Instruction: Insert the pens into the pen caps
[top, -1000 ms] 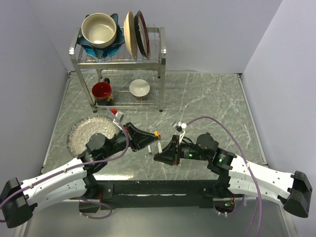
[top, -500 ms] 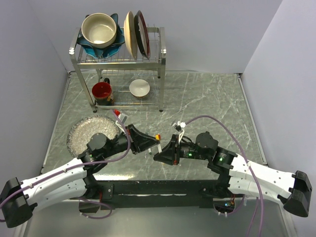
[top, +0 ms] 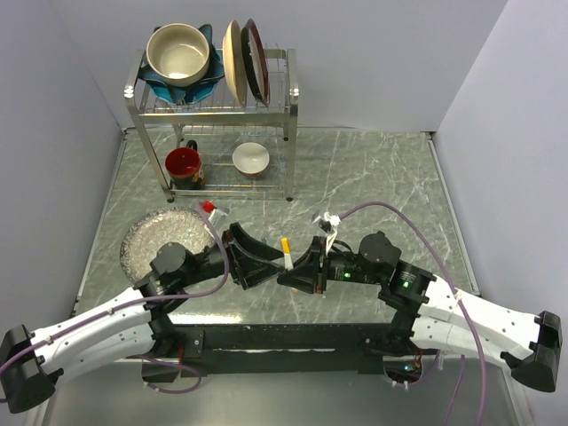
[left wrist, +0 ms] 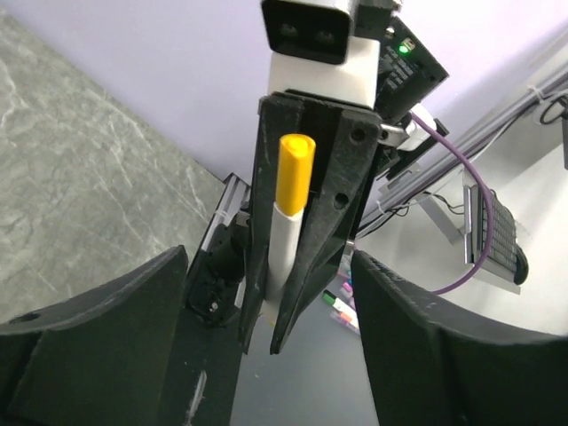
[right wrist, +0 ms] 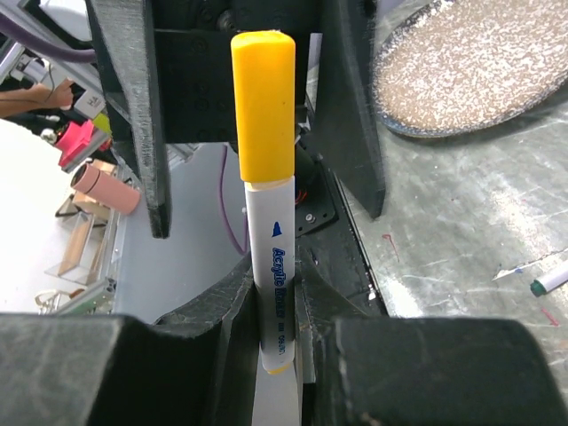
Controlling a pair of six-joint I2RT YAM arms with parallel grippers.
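Change: left claw, pressed up to the yellow cap half a second ago, has opened, jaws wide and empty
Right claw: clamped on the white pen, upright above the surface
Meaning: cap looks seated, so this pen is probably done
Remaining: green-tipped pen lying on the surface
Room: glass plate just left, near edge close, most space far right
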